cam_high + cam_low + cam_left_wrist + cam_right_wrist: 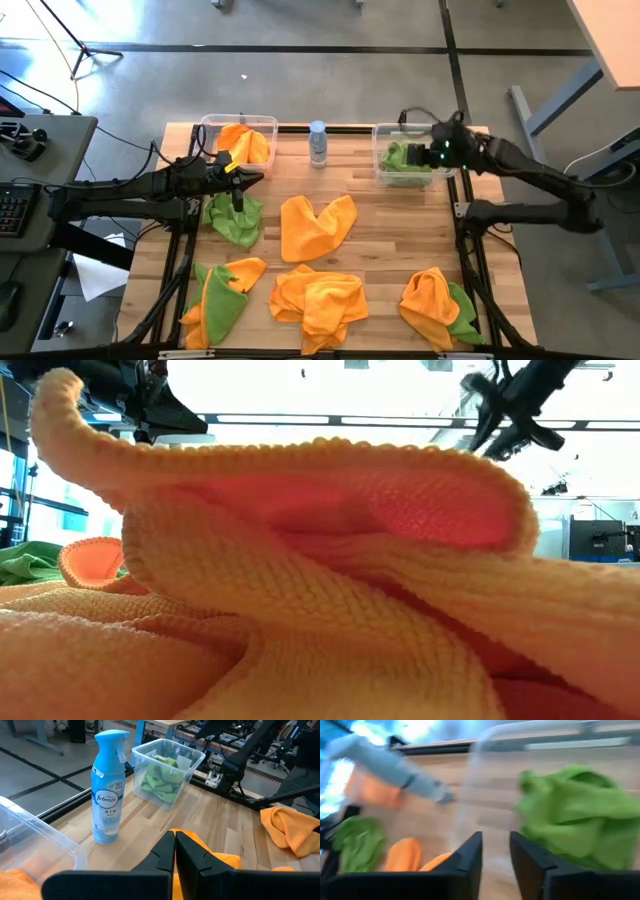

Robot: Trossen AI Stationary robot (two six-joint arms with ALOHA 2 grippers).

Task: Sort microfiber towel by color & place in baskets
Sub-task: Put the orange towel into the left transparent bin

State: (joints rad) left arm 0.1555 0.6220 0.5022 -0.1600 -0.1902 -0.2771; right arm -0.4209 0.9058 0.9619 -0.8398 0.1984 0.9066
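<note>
Orange and green microfiber towels lie loose on the wooden table: a green one [235, 220], an orange one [315, 225], an orange heap [320, 300] and mixed heaps [220, 300] [440, 305]. The left basket [212, 128] holds an orange towel [245, 143]. The right basket [380, 135] [192, 757] holds green towels [403, 160] [580, 815]. My left gripper [250, 178] [175, 850] hovers shut beside the left basket, nothing between its fingers. My right gripper [412, 150] [495, 855] hangs over the right basket, slightly open and empty.
A blue spray bottle [318, 143] [107, 790] stands upright between the two baskets at the far edge. In the low view an orange towel [300, 580] fills the foreground and hides most of the table. Bare wood [390, 240] shows at mid-right.
</note>
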